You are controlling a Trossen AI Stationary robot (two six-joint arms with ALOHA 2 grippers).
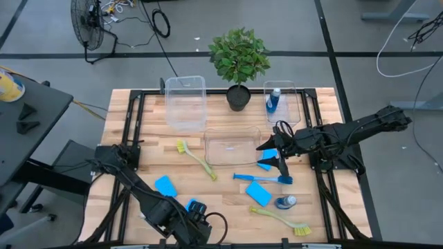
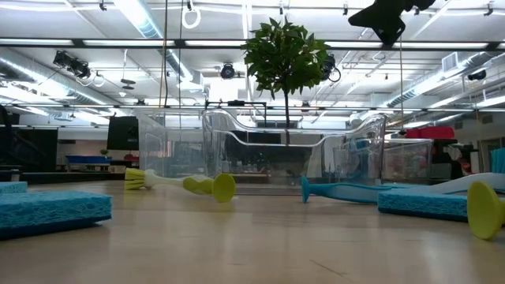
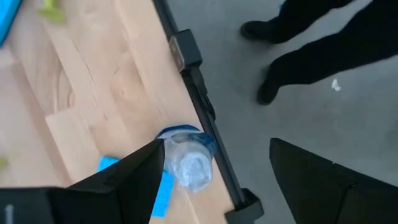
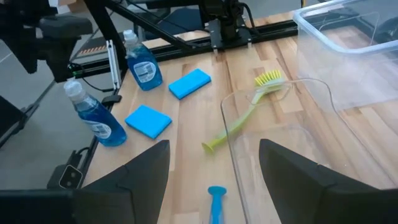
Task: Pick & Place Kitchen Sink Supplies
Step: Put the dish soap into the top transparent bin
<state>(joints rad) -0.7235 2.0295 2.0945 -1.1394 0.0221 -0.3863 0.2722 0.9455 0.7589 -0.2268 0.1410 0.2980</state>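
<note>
My left gripper point(image 3: 215, 145) hangs open over the table's near edge. A clear bottle of blue liquid point(image 3: 186, 159) stands below it, close to one finger and untouched, with a blue sponge point(image 3: 163, 186) beside it. My right gripper point(image 4: 214, 149) is open and held above the table at the right point(image 1: 279, 160), with nothing between its fingers. Its wrist view shows two blue-liquid bottles point(image 4: 143, 62) point(image 4: 96, 118), two sponges point(image 4: 189, 83) point(image 4: 148, 120), a yellow-green brush point(image 4: 249, 112) and the blue brush's end point(image 4: 216, 198). A further bottle point(image 1: 274, 100) stands in the far right bin.
Two clear bins point(image 1: 185, 104) point(image 1: 232, 146) and a potted plant point(image 1: 239, 59) stand at the far middle. At the near right are a sponge point(image 1: 259, 194), a bottle point(image 1: 285, 202) and a second yellow-green brush point(image 1: 280, 220). A person's feet point(image 3: 267, 93) are on the floor by the near rail point(image 3: 199, 106).
</note>
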